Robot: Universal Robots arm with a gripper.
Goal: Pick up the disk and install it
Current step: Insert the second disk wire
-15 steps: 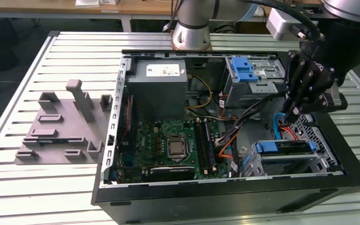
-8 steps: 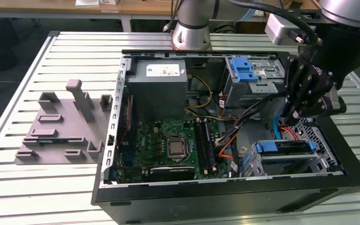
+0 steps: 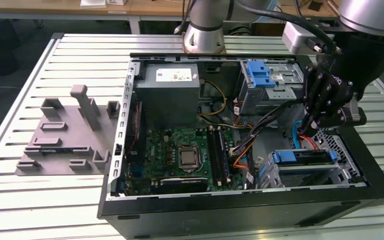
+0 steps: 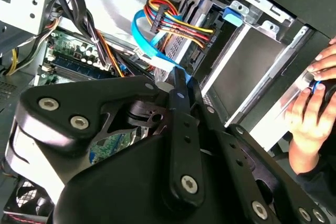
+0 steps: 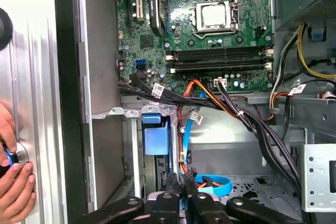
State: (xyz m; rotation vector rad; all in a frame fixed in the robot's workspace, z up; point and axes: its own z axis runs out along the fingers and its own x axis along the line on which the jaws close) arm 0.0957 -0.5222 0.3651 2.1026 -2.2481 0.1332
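Starting at the exterior view's left, a grey slotted plastic stand (image 3: 65, 135) lies on the ribbed metal table (image 3: 18, 200), apart from the open black computer case (image 3: 245, 212). Inside the case, the green motherboard (image 3: 185, 155) occupies the lower middle, with the grey boxy power supply (image 3: 172, 82) above it. Further right, a blue plastic latch piece (image 3: 262, 75) sits atop the upper metal drive bay.

At the exterior view's right, the black gripper (image 3: 312, 125) hangs inside the case among orange and blue cables, its fingers drawn narrowly together with nothing plainly clamped between them; in the first wrist view its fingertips stand just beside a flat blue cable (image 5: 215, 184).

Just below the gripper, at the lower right of the exterior view, the disk (image 3: 303, 157), a silver drive edged by a blue carrier frame, sits inside the lower metal drive cage (image 3: 339, 172), apart from the fingers. In the first wrist view its blue carrier end (image 5: 156, 137) faces out of that cage.

A person's hand (image 5: 13, 182) rests on the table outside the case wall.
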